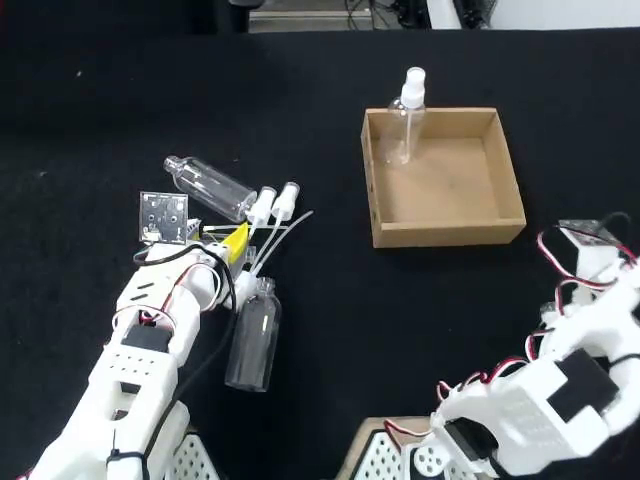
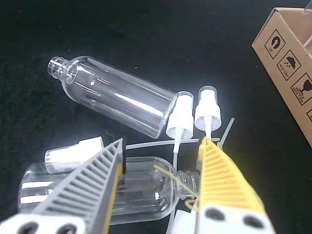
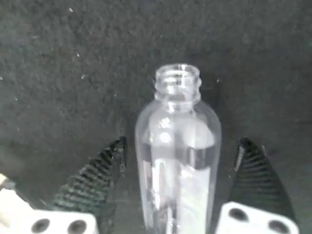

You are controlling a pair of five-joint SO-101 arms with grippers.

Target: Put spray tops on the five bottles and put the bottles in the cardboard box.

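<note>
Three clear bottles [image 1: 208, 188] lie left on the desk [image 1: 320, 100] beside loose spray tops [image 1: 273, 203], under the left gripper [image 2: 162, 144], fingers [image 2: 219, 180] open, empty. Likely light, slick: grasp mid-body. The right gripper [image 3: 181, 144] gapes astride a fourth bottle [image 3: 178, 87].

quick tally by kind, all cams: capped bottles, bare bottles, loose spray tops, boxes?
Capped bottles: 1
Bare bottles: 4, one at the right claw
Loose spray tops: 4, one partly hidden
Cardboard box: 1
Total: 10
</note>
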